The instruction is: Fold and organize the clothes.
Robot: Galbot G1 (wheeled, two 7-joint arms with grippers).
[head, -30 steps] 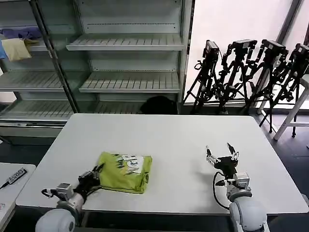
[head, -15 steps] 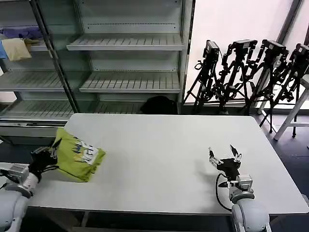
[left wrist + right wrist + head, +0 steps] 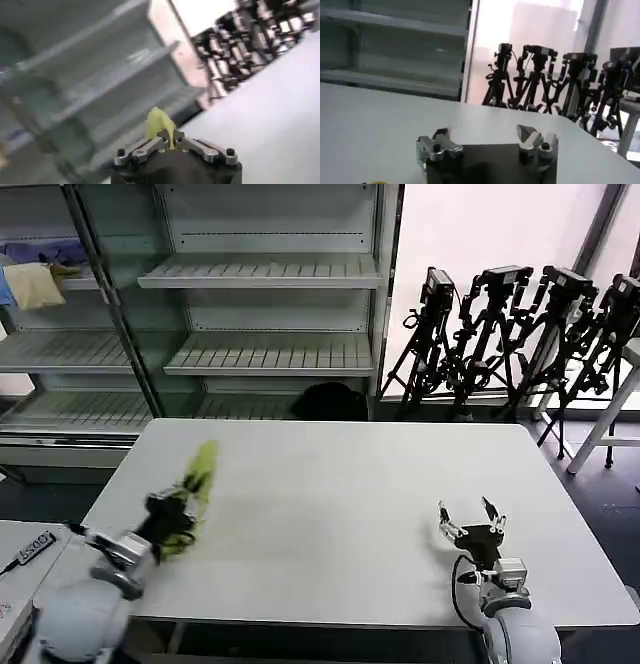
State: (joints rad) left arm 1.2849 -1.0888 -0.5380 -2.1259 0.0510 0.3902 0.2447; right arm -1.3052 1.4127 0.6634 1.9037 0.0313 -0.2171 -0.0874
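From the head camera I am seeing my left gripper [image 3: 178, 509] at the near left part of the white table [image 3: 340, 514], and it is gripping the lime T-shirt [image 3: 197, 482], which is showing there as a blurred yellow-green streak rising from the fingers above the table's left side. My left wrist camera is giving me what the head camera is not: the two metal fingers [image 3: 146, 148] are pressed together on a small peak of the green fabric [image 3: 159, 123], so the claw is clenched on the shirt. The rest of the garment is hidden from that camera.

My right gripper [image 3: 473, 527] is sitting idle over the near right part of the table, well apart from the shirt. In the right wrist view I am looking between its fingertips [image 3: 485, 140] and they are spread wide with nothing between them, only bare tabletop [image 3: 375, 115] ahead.

Farther back, beyond the table's far edge, the head view is showing the grey shelving [image 3: 260, 284], and on its upper left shelf a pale yellow cloth [image 3: 35, 284] is lying just under a blue-purple cloth [image 3: 45, 252]. To the right a row of black tripods [image 3: 510, 334] is standing by the bright window.
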